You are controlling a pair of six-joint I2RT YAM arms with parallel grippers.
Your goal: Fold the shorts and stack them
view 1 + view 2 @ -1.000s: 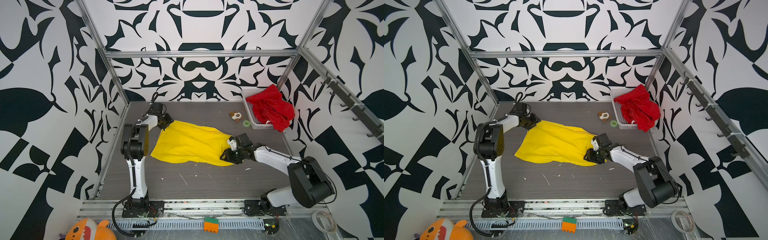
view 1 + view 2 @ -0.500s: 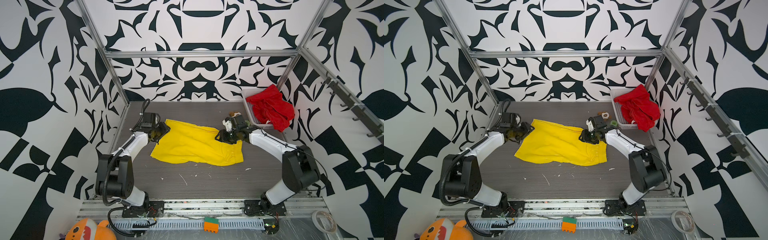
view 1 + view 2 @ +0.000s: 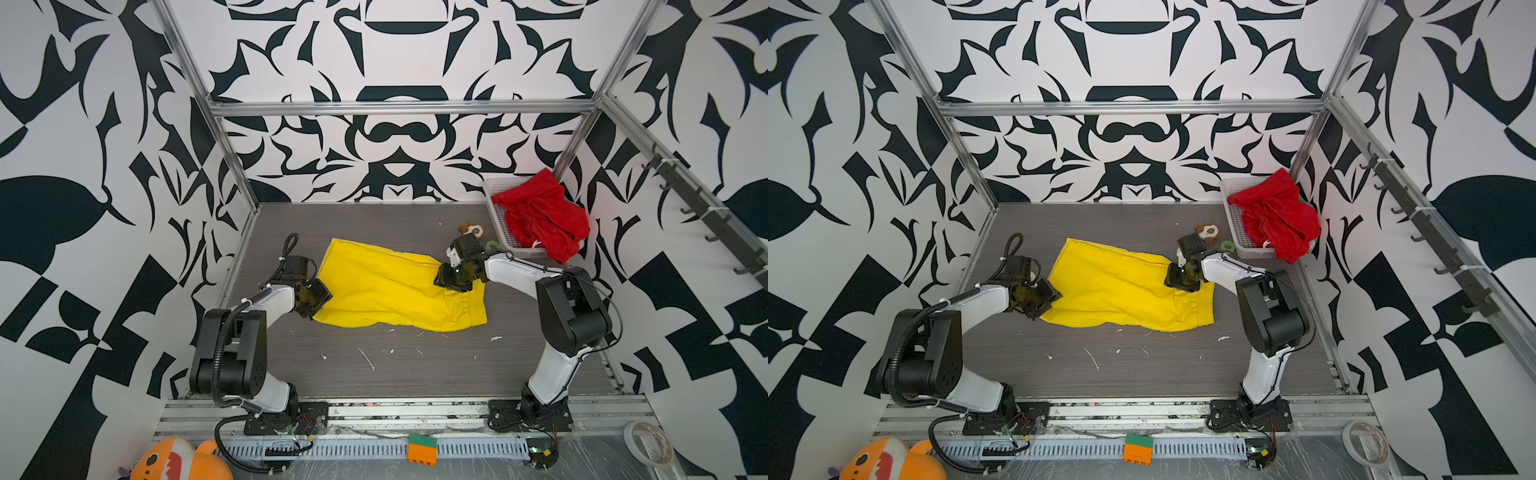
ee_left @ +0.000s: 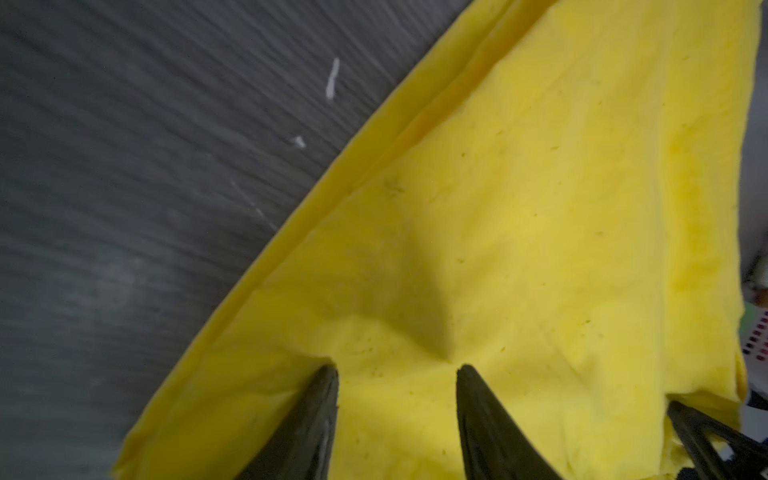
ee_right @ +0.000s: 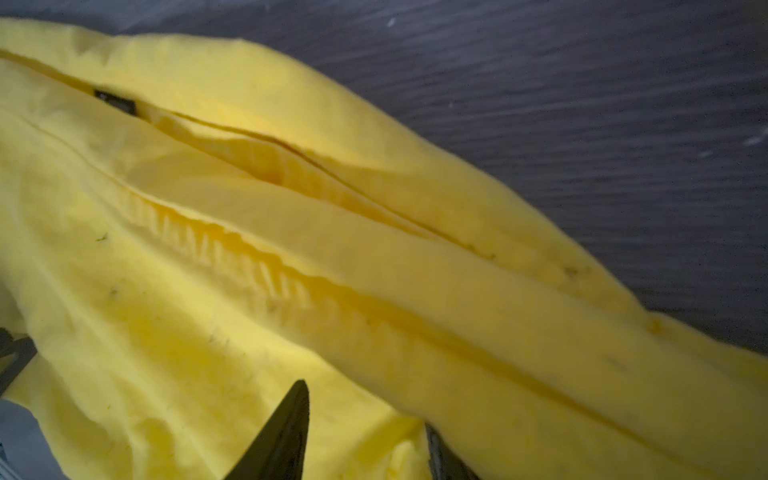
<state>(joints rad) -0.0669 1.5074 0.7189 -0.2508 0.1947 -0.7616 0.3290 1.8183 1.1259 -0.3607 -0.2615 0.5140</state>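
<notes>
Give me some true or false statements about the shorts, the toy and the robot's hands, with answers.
1. The yellow shorts lie spread on the table. True.
2. The red shorts lie folded on the table. False: they are bunched in the white basket.
3. The left hand and the right hand are both at the yellow shorts. True.
4. The plush toy sits inside the basket. False: it lies on the table beside it.
</notes>
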